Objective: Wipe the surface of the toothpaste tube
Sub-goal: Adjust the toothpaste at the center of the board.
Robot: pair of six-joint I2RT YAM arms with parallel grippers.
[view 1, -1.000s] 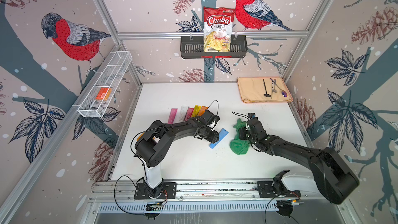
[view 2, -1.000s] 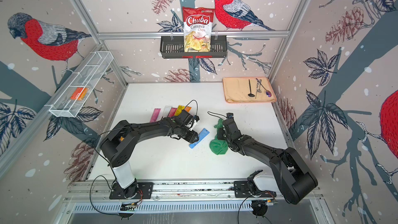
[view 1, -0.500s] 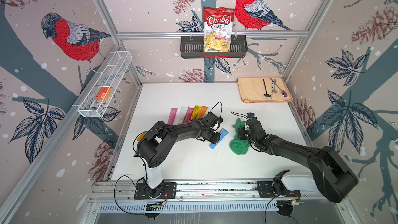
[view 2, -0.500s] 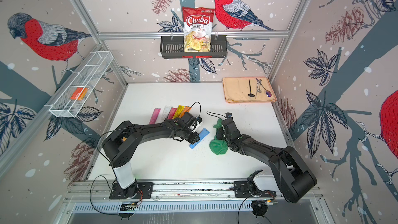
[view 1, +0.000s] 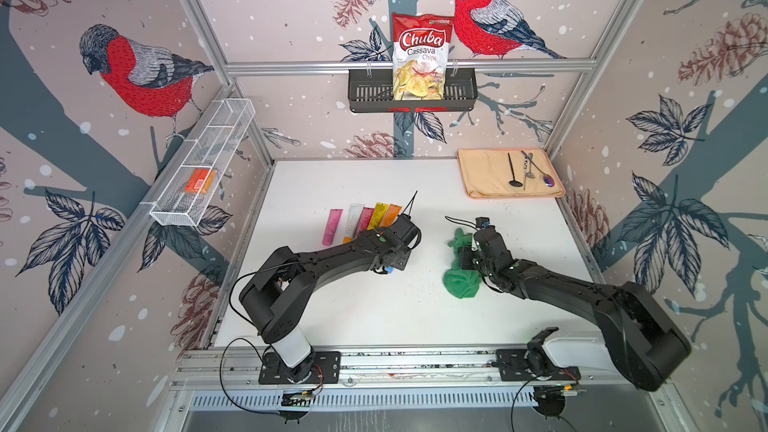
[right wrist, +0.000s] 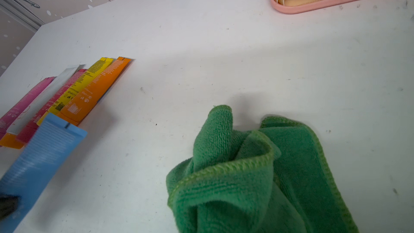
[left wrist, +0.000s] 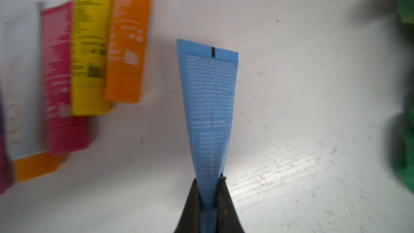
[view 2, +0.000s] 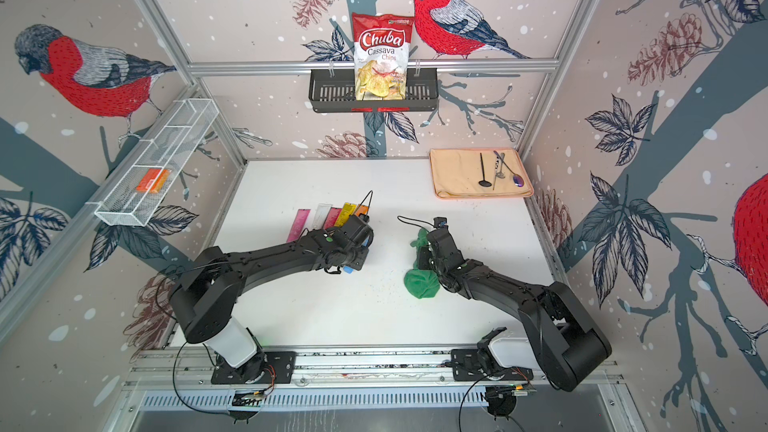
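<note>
1. One blue toothpaste tube (left wrist: 210, 99) is clamped at its cap end between the two dark fingers of the left claw (left wrist: 209, 182); it sits left of the green cloth (view 1: 460, 282), well apart from it.
2. The tube is sky blue and widens to a flat crimped end bearing a short black mark; its tiny white print is too blurred to read.
3. The right claw (view 1: 465, 258) is closed on the green cloth, a bunched microfibre cloth whose lower part lies on the white table (view 1: 374, 313).
4. Five more tubes (view 1: 365, 218) lie side by side farther left of the cloth: pink, white, crimson, yellow, orange; the last two carry square codes.
5. On the back wall beyond the cloth, a black basket (view 1: 368, 91) holds a bag (view 1: 419, 56) reading "Chuba Cassava Chips".
6. On the left wall, far from the cloth, a white wire rack (view 1: 174, 211) holds an orange box (view 1: 200, 180).
7. Behind the cloth to its right, a pink-rimmed tray (right wrist: 336, 1) holds a folded beige towel (view 1: 486, 172) with slim utensils (view 1: 513, 170) on it.
</note>
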